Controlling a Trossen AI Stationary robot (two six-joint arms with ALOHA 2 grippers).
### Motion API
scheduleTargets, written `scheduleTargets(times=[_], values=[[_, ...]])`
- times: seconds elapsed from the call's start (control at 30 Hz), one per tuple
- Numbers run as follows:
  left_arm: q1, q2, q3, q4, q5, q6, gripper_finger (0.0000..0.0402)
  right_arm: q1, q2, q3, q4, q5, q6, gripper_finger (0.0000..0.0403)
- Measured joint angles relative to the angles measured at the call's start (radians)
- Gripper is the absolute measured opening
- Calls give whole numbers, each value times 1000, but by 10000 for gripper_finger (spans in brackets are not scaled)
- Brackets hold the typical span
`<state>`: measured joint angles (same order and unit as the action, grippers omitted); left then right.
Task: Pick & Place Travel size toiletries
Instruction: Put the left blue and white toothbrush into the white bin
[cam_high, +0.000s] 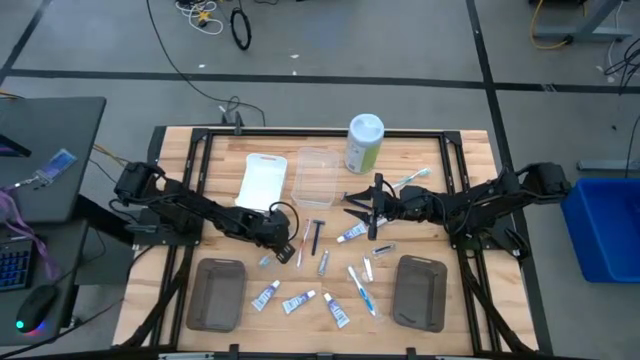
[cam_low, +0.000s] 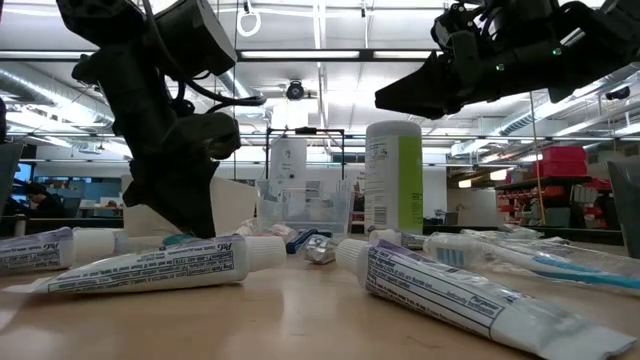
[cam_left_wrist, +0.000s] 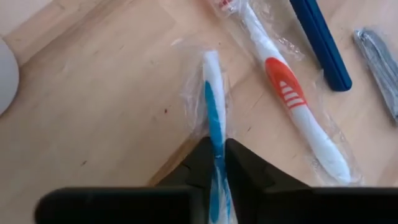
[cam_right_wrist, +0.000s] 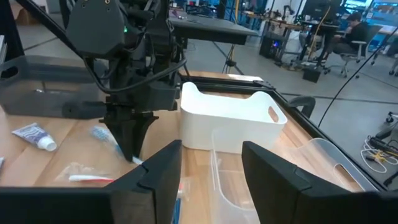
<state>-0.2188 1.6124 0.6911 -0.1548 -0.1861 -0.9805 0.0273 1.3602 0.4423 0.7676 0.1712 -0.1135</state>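
Pinching a wrapped blue-and-white toothbrush (cam_left_wrist: 211, 106), the left tool (cam_left_wrist: 217, 163) sits low over the middle of the tabletop (cam_high: 215, 160); its two dark fingers (cam_left_wrist: 199, 163) are pressed against the handle, and the brush's free end lies on the wood, pointing away from the tool. In the high view this tool (cam_high: 281, 247) is left of centre, with its arm reaching in from the left edge.

Near edge, left to right: grey tray (cam_high: 215, 295), three small white tubes with white caps (cam_high: 300, 300), a further blue toothbrush (cam_high: 362, 290), second grey tray (cam_high: 420, 292). None of these touches either tool.

Mid-table: just right of the left tool lie an orange-and-white toothbrush (cam_left_wrist: 292, 99), also in clear wrap, then a dark blue razor (cam_left_wrist: 320, 43) and a silvery tube (cam_left_wrist: 379, 68). The three lie roughly parallel and apart from the gripped brush. Another white tube (cam_high: 351, 233) rests just below the right tool.

The right tool (cam_high: 362, 207) hangs above the table centre, fingers (cam_right_wrist: 155, 171) partly open, with nothing between them. In the right wrist view the left tool (cam_right_wrist: 132, 134) stands opposite it, tip down on the wood.

Far side: white tray (cam_high: 264, 181) at left and clear tray (cam_high: 316, 176) right beside it, then the green-and-white canister (cam_high: 364, 143) standing upright. One more toothbrush (cam_high: 410, 180) lies right of the canister.
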Motion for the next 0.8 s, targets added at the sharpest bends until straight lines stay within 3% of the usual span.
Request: scheduleTargets(times=[0.27,0.43,0.8], values=[[0,3,58,-21,0,-16,20,0,0,0,0,0,0,174],[6,-46,138,-195,-18,-3,18,0,0,0,0,-4,0,174],[49,-332,264,-458,-330,119,19,0,0,0,-1,-3,31,171]])
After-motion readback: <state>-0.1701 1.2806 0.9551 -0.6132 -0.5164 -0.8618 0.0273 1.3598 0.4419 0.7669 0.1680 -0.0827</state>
